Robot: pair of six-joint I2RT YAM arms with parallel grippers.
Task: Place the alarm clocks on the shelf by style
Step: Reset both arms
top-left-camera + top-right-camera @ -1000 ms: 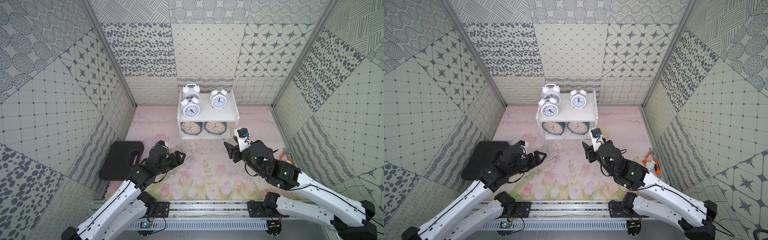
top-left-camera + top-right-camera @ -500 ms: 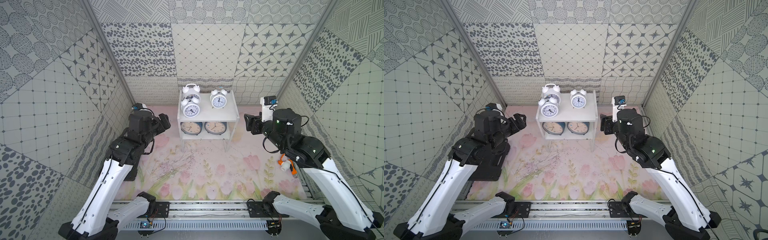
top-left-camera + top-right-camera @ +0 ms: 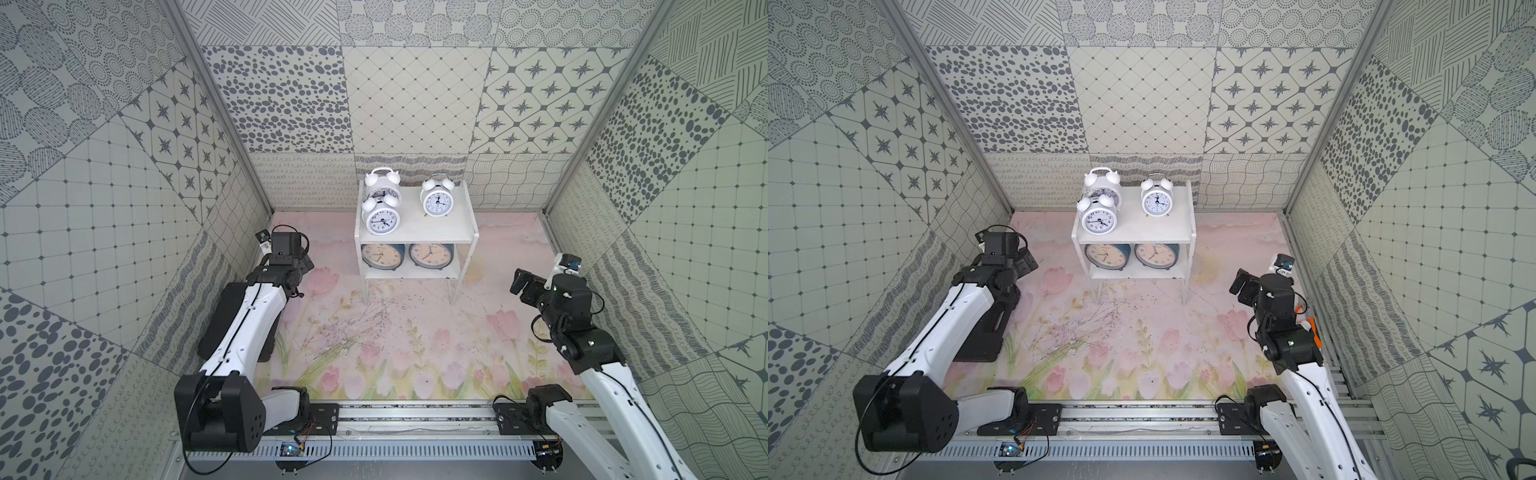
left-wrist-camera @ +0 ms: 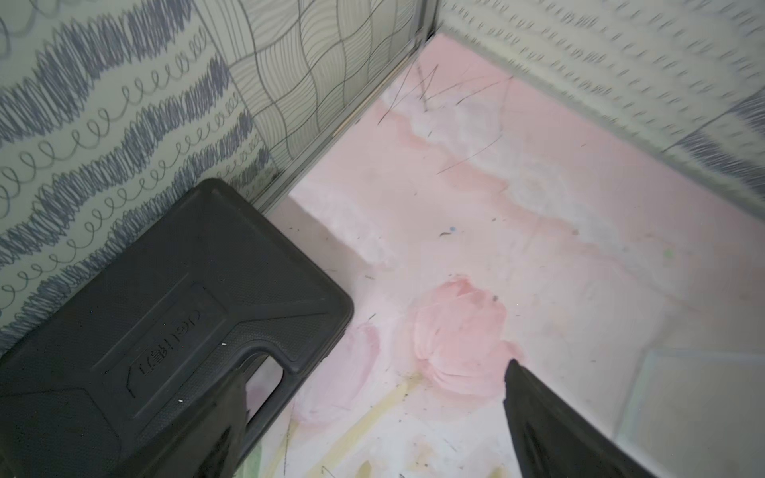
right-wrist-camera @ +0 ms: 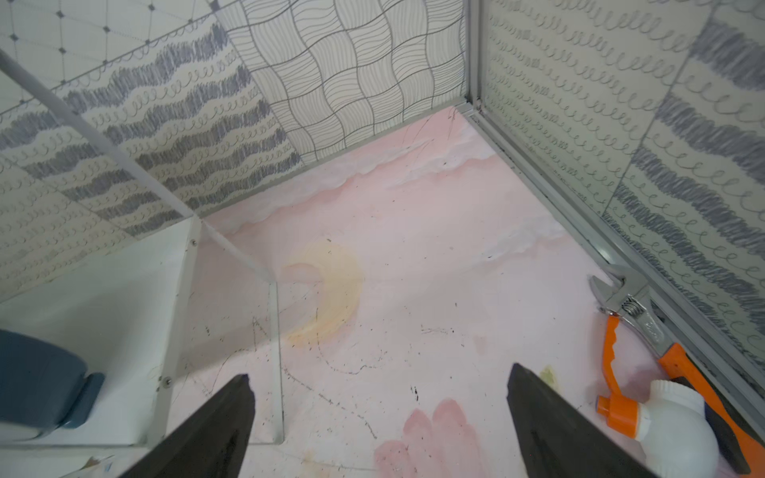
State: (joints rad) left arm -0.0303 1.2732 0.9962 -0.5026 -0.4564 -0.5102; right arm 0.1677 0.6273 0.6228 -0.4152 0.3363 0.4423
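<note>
On inspection, all five alarm clocks stood on the shelf point(image 3: 446, 230). The three white twin-bell clocks point(image 3: 380, 218) occupied the upper board, two set one behind the other on its left side and the third apart on its right. The two blue-cased clocks point(image 3: 430, 255) sat side by side on the lower board, faces outward. No clock lay on the floral mat point(image 3: 395, 340). The left gripper point(image 4: 374, 368) hung over the mat beside the black case point(image 4: 165, 310), jaws spread wide and holding nothing. The right gripper point(image 5: 380, 371) hung near the shelf's right legs, likewise wide apart and empty, with a wrench point(image 5: 637, 318) lying against the wall close by. In my judgement the sorting by style was complete; nothing appeared left to place.
</note>
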